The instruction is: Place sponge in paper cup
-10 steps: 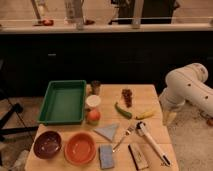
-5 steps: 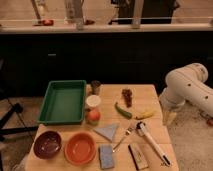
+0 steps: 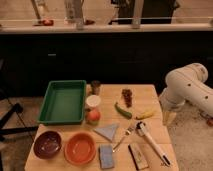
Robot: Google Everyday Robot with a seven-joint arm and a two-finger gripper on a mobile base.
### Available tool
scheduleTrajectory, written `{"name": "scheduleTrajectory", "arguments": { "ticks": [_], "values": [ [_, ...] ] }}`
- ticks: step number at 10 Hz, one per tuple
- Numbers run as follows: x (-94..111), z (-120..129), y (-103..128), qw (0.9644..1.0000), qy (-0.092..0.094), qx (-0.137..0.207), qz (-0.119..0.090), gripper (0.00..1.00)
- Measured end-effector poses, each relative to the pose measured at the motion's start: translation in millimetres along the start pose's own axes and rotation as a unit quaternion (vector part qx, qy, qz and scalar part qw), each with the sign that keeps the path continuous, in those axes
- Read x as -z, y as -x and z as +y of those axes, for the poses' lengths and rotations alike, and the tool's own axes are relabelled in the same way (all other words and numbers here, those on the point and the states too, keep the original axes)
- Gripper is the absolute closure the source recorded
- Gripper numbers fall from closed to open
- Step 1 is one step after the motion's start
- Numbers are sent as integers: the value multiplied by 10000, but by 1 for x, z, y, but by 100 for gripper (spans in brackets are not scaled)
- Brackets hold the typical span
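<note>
Since the gripper was tucked low off the right edge of the table, pointing down at the floor, the view of it wasn't great. As far as I could tell its fingers were spread wide with nothing between them. The rest of the white arm curled up behind it at the right side of the frame.

Here's the bit that mattered. The sponge sat at the bottom edge of the frame, roughly centre, so it was down and to the left of the gripper and well apart from it. It lay flat, with its long axis running pretty much up and down the frame. In the stretch between gripper and sponge were a white-handled tool, a brown block and a fork, so I'd guess the reach had to go over those.

The paper cup stood upright further up the frame from the sponge, slightly left, just beside the green tray. A round reddish fruit was touching or nearly touching the cup's near side. A folded pale blue cloth lay between the fruit and the sponge. An orange bowl sat just left of the sponge.
</note>
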Motion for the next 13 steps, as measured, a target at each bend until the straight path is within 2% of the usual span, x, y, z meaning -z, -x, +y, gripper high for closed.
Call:
{"name": "scheduleTrajectory", "arguments": {
  "ticks": [10, 12, 13],
  "values": [
    [0, 0, 0, 10000, -4, -6, -2, 20],
    [0, 3, 2, 9999, -55, -83, -31, 20],
    [0, 9, 8, 9996, -135, -225, -40, 20]
  ]
}}
